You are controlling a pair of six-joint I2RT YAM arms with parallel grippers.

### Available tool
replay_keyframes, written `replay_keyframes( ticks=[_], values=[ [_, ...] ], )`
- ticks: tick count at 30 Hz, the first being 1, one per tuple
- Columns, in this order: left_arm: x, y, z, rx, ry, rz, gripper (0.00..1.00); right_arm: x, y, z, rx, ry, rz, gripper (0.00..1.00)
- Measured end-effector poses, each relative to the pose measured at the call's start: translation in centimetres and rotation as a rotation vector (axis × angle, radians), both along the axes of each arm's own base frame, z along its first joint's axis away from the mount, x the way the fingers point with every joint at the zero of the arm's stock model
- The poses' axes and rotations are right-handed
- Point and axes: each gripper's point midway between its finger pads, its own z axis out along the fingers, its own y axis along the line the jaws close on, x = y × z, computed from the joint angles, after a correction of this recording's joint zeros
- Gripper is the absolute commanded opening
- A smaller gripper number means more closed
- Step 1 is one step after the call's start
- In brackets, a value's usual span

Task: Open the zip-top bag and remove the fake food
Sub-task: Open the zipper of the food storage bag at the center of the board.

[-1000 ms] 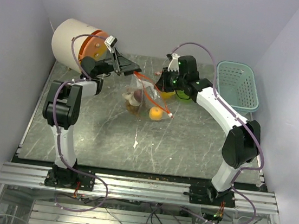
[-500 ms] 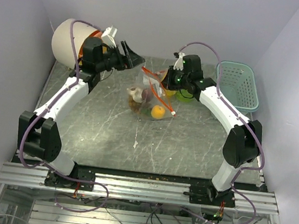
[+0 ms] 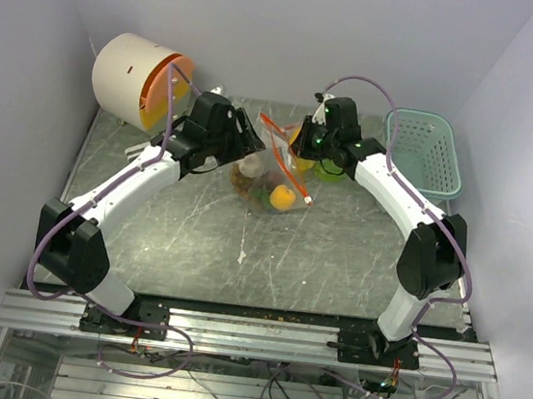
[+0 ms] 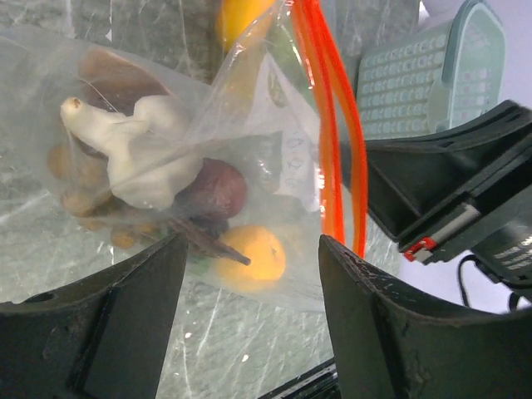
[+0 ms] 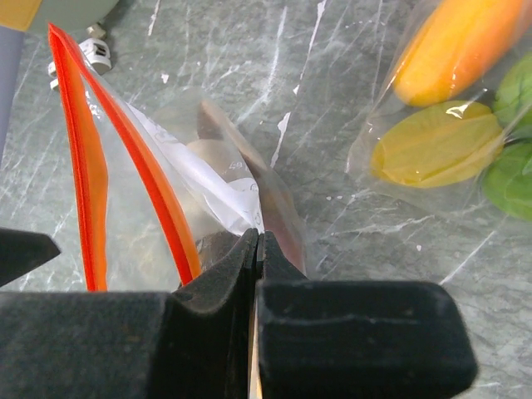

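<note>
Zip-top bag (image 3: 269,166) sits mid-worktop (image 3: 193,239), mouth pulled up, load inside. Right end effector (image 5: 256,241) stays clamped on one lip of the film, jaws pressed together right beside the red-orange zip strip (image 5: 87,166). Left end effector (image 4: 249,258) has swung in from the back-left by the cream drum (image 3: 131,76) and now faces the bag's side. Its jaws are apart but narrower than a second ago, and no film is pinched yet. The strip runs behind its right fingertip.

Fake food (image 4: 220,191) (white mushroom, dark lump, orange ball) is bunched at the bottom. The strip's two sides show a narrow gap; can't tell how far it's unzipped.

Read: the left is lining up on the opposite lip for a pull-apart. Nothing is removed yet. Risk: it closes on both layers.
</note>
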Motion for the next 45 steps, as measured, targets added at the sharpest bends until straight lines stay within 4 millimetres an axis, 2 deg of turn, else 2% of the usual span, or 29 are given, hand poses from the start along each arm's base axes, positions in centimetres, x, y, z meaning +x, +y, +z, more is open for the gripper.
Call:
replay_keyframes(
  ticks=[5,9,12,15,19,25,26,32,39,42,45],
  values=[
    [-0.1,-0.8,2.1,0.0,-0.019,0.029,0.74,-0.1,-0.1,-0.4,-0.019,0.003,-0.016,0.0],
    [0.2,-2.2,3.6,-0.018,-0.046,0.021,0.7,-0.3,-0.1,-0.5,-0.031,0.003,-0.023,0.0],
    [0.3,-3.7,3.1,-0.008,-0.038,0.004,0.67,-0.6,0.3,-0.5,-0.039,0.0,-0.02,0.0],
    [0.1,-4.9,1.4,0.023,-0.003,-0.015,0.62,-1.0,0.7,-0.5,-0.044,0.001,-0.012,0.0],
    [0.2,-5.4,-1.1,0.076,0.043,-0.018,0.42,-1.5,1.0,-0.5,-0.048,0.006,-0.003,0.0],
    [0.6,-5.5,-2.2,0.106,0.065,-0.018,0.09,-1.5,0.7,0.2,-0.049,-0.007,-0.014,0.0],
    [0.6,-5.5,-2.2,0.107,0.065,-0.019,0.07,-1.4,0.5,0.3,-0.049,-0.011,-0.019,0.0],
    [0.5,-4.9,-1.9,0.148,0.058,-0.018,0.07,-1.1,-0.1,0.8,-0.053,-0.024,-0.042,0.0],
    [1.3,-3.6,2.3,0.235,-0.027,-0.018,0.07,-0.7,-0.9,0.8,-0.058,-0.025,-0.062,0.0],
    [1.6,-3.3,3.4,0.262,-0.053,-0.023,0.07,-0.8,-0.9,0.9,-0.064,-0.023,-0.058,0.31],
    [1.8,-3.3,3.0,0.29,-0.05,-0.032,0.07,-0.8,-1.0,1.3,-0.064,-0.029,-0.062,0.46]
  ],
)
